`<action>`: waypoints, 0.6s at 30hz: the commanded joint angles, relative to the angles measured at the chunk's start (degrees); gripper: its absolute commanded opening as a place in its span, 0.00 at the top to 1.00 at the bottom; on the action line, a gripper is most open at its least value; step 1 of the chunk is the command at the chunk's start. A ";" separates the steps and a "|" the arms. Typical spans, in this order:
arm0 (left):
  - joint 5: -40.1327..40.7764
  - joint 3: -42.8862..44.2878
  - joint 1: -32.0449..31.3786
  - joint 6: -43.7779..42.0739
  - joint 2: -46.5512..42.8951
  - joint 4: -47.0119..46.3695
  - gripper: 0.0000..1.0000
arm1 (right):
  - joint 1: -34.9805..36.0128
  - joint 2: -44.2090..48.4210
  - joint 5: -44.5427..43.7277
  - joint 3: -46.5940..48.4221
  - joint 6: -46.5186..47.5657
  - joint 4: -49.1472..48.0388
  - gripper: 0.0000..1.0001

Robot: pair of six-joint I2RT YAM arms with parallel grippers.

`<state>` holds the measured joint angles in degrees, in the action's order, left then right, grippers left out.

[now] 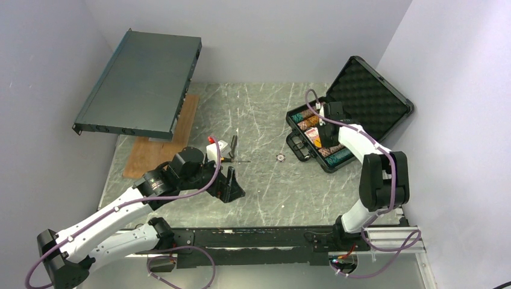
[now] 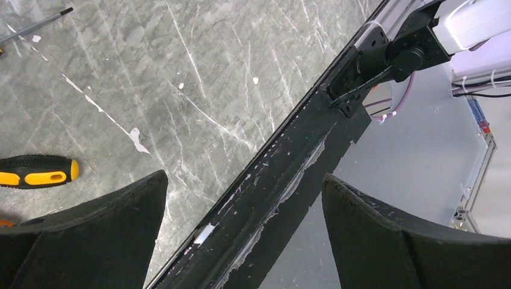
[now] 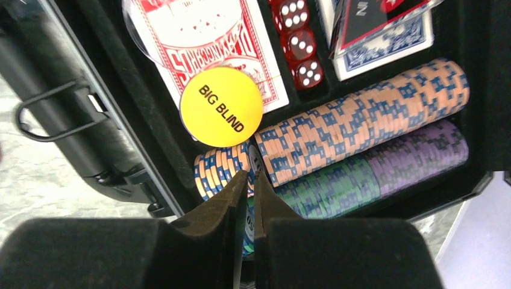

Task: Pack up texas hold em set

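Chips [image 3: 361, 114] lie in rows inside the open black case [image 1: 369, 96] at the far right of the surface [image 1: 265, 180], and your right gripper [image 3: 250, 180] is down at one end of those rows, jaws clenched on the edge of one poker chip [image 3: 250, 165]. Next to it the yellow Big Blind button [image 3: 221, 106] rests on the red deck [image 3: 199, 30], with red dice [image 3: 299, 45] and the blue deck [image 3: 391, 45] alongside. Your left gripper [image 2: 244, 183] hangs over the surface's near edge, jaws released and empty, near an orange-handled screwdriver [image 2: 36, 171].
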<state>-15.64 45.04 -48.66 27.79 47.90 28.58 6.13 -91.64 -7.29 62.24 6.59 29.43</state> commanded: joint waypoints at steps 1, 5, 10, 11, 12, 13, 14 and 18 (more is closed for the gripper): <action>-0.90 2.16 0.21 0.51 -0.50 -0.59 0.01 | -0.35 -2.50 -2.33 -1.23 0.04 -1.07 0.90; -0.72 2.08 0.17 0.62 -0.87 -0.50 0.00 | -0.34 -2.38 -2.12 -0.06 0.04 -0.56 0.90; -0.88 2.05 0.18 0.76 -0.79 -0.54 0.01 | 0.52 0.88 -1.72 3.64 -0.26 1.76 0.87; -0.85 2.11 0.23 0.77 -0.72 -0.62 0.01 | 0.74 2.18 -1.70 3.96 -0.42 1.58 0.86; -0.81 2.16 0.18 0.77 -0.70 -0.62 0.01 | 0.80 3.31 -1.37 4.04 -0.49 1.33 0.84; -0.90 2.20 0.17 0.84 -0.61 -0.63 0.01 | 0.93 4.05 -0.95 3.95 -0.63 1.07 0.81; -0.93 2.22 0.19 0.94 -0.54 -0.73 0.01 | 0.95 4.52 -0.71 3.62 -0.76 0.81 0.78; -1.38 2.14 0.17 1.34 -0.35 -1.17 0.01 | 0.76 3.56 -0.36 2.06 -0.54 -0.14 0.75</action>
<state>-15.64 45.04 -48.66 28.25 47.83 28.58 6.81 -89.17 -8.29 63.40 6.33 30.30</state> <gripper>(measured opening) 0.994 0.246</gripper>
